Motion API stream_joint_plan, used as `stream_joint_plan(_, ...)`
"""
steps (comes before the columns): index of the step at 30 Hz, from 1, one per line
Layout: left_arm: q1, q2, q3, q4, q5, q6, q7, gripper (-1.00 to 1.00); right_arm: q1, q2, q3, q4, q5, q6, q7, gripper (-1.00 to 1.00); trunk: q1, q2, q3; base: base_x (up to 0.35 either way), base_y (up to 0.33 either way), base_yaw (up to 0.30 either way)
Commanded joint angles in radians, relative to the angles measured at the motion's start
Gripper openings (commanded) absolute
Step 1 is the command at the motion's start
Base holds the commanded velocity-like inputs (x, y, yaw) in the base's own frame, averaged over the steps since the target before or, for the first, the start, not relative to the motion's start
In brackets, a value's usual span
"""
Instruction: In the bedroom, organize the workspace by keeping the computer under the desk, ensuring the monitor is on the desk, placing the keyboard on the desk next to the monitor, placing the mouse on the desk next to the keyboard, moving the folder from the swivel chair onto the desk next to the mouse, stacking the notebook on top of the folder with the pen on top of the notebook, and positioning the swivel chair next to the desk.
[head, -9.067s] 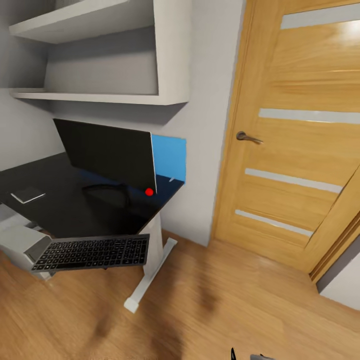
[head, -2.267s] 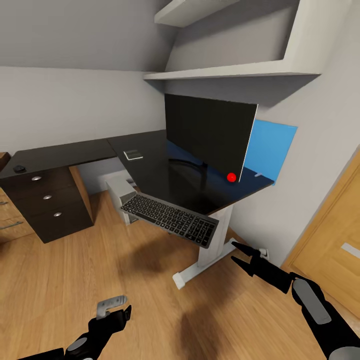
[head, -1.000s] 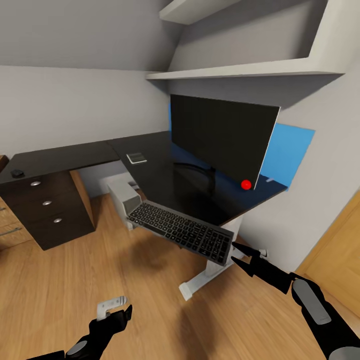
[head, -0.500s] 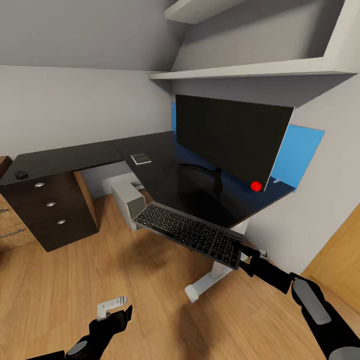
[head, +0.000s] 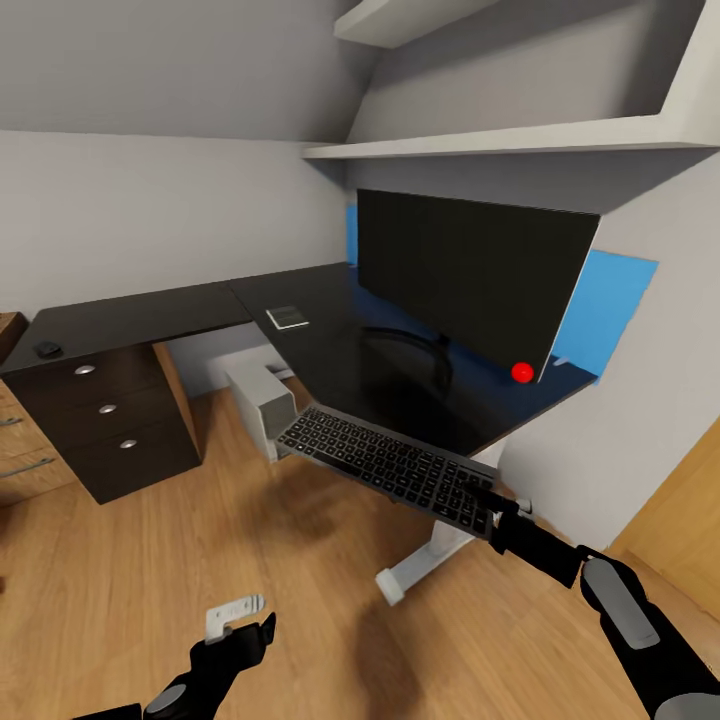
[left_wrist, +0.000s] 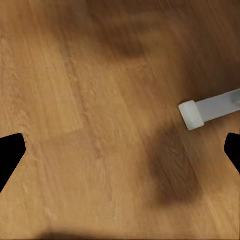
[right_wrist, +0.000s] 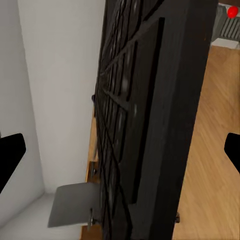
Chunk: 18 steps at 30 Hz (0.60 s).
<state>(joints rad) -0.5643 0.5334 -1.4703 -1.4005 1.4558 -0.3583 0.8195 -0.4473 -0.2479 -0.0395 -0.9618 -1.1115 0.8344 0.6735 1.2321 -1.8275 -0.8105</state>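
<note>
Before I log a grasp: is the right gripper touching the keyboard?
Cannot tell. In the head view the right gripper overlaps the keyboard end; contact isn't plain.

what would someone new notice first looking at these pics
The wide black monitor stands on the glossy black desk, against a blue back panel. Below the desk's front edge, the keyboard sticks out over the wood floor, and the right gripper has its open fingers at the keyboard's near end. The left gripper hangs open over the floor.
</note>
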Motion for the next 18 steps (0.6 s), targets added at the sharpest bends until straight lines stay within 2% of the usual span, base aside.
stream_joint_plan(1, -0.002, 0.000, -0.004, 0.000, 0.005, -0.005, 0.002, 1.00, -0.001, 0.007, -0.002, 0.001, -0.001, 0.006, 0.001, 1.00, 0.000, 0.000, -0.001, 0.000, 0.084, 0.000)
stream_joint_plan(3, -0.002, -0.001, -0.006, 0.003, 0.006, -0.004, 0.003, 1.00, -0.001, 0.019, -0.003, 0.007, 0.000, 0.005, 0.001, 1.00, 0.000, 0.000, -0.001, 0.000, 0.033, 0.000)
stream_joint_plan(10, -0.002, -0.001, -0.007, 0.004, 0.006, -0.005, 0.002, 1.00, -0.001, 0.024, -0.003, 0.009, 0.001, 0.006, 0.000, 1.00, 0.000, 0.000, -0.001, 0.000, 0.007, 0.000)
stream_joint_plan(11, -0.002, -0.001, -0.007, 0.004, 0.006, -0.005, 0.002, 1.00, -0.001, 0.024, -0.003, 0.009, 0.001, 0.006, 0.000, -1.00, 0.000, 0.000, -0.001, 0.000, 0.000, 0.000)
stream_joint_plan(18, -0.002, -0.001, -0.007, 0.005, 0.006, -0.005, 0.001, 1.00, -0.001, 0.024, -0.003, 0.009, 0.001, 0.005, 0.001, -1.00, 0.000, 0.000, -0.001, 0.000, 0.000, 0.000)
